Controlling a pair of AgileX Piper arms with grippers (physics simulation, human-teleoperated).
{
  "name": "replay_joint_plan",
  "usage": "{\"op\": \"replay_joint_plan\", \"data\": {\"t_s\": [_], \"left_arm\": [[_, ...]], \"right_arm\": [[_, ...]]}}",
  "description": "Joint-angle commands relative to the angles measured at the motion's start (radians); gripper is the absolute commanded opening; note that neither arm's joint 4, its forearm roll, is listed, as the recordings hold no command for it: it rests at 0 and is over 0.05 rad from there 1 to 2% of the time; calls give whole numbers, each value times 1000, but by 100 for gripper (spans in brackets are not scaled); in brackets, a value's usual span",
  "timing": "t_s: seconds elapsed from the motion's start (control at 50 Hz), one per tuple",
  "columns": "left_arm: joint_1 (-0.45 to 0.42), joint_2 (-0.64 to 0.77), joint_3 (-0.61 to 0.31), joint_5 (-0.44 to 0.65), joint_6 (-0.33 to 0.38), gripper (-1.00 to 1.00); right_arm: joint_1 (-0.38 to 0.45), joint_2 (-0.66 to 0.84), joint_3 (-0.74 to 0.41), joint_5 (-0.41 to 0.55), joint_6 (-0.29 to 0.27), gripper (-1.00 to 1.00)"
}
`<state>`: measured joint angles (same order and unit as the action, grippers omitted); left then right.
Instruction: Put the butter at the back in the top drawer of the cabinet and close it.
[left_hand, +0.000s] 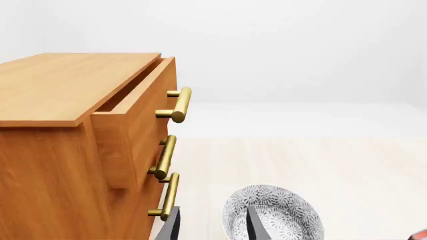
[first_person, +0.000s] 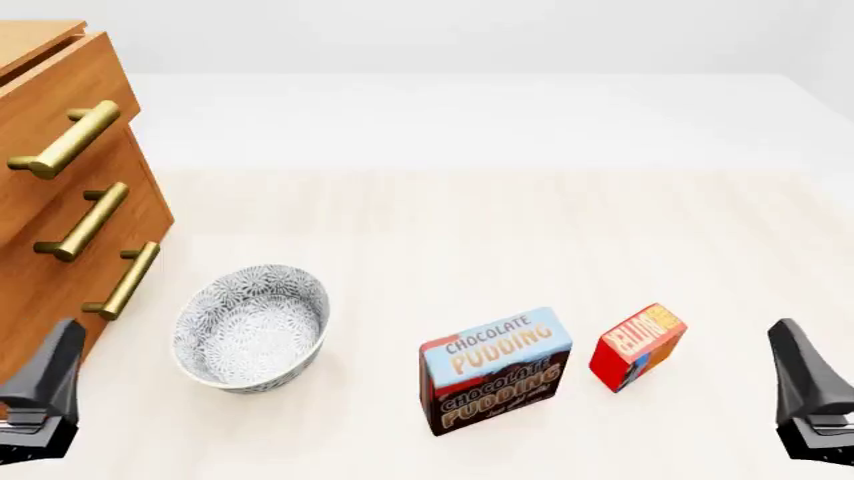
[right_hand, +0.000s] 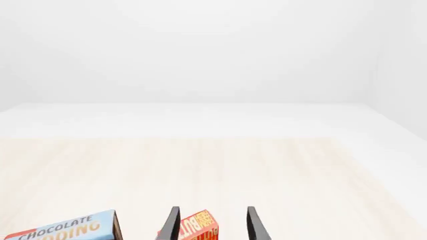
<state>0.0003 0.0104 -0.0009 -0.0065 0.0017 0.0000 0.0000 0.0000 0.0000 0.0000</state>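
Observation:
The butter (first_person: 638, 345), a small red box with orange lettering, stands on the table to the right of the pudding box. In the right wrist view the butter (right_hand: 197, 226) shows low between the fingers of my open right gripper (right_hand: 213, 229), which holds nothing. The wooden cabinet (first_person: 24, 300) stands at the far left. Its top drawer (left_hand: 141, 114) is pulled partly out, brass handle (left_hand: 179, 105) facing the table. My left gripper (left_hand: 213, 227) is open and empty, beside the cabinet's lowest handle and short of the bowl. Both grippers sit at the near edge of the front view.
A patterned grey-white bowl (first_person: 251, 325) sits just right of the cabinet's lower drawers. A brown-and-blue Chocolate Pudding box (first_person: 494, 368) stands between the bowl and the butter. The two lower drawers (first_person: 80, 235) are shut. Pale wooden tabletop stretches beyond them.

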Motion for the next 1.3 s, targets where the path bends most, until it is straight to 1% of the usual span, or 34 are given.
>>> {"op": "replay_joint_plan", "data": {"t_s": [0.02, 0.32, 0.62, 0.64, 0.74, 0.84, 0.86, 0.88, 0.92, 0.94, 1.02, 1.22, 1.24, 1.3], "left_arm": [[-1, 6, -2, 1, 8, 100], [5, 7, -1, 4, 26, 100], [-7, -8, 0, 20, 83, 100], [-22, -5, 0, 25, 101, 100], [-36, 36, 0, -11, 147, 100], [-45, 31, -4, 3, 157, 100], [-47, 32, -6, 5, 170, 100], [-46, 23, -6, 13, 207, 100], [-47, 19, -21, 33, 196, 100], [-51, 14, -30, 46, 213, 100], [-55, 12, -49, 69, 228, 100], [-72, 22, -120, 125, 310, 100], [-78, 23, -128, 130, 327, 100], [-86, 29, -144, 139, 342, 100]], "right_arm": [[0, 0, 0, 0, 0, 100], [0, 0, 0, 0, 0, 100], [0, 0, 0, 0, 0, 100], [0, 0, 0, 0, 0, 100], [0, 0, 0, 0, 0, 100], [0, 0, 0, 0, 0, 100], [0, 0, 0, 0, 0, 100], [0, 0, 0, 0, 0, 100], [0, 0, 0, 0, 0, 100], [0, 0, 0, 0, 0, 100], [0, 0, 0, 0, 0, 100], [0, 0, 0, 0, 0, 100], [0, 0, 0, 0, 0, 100], [0, 0, 0, 0, 0, 100]]}}
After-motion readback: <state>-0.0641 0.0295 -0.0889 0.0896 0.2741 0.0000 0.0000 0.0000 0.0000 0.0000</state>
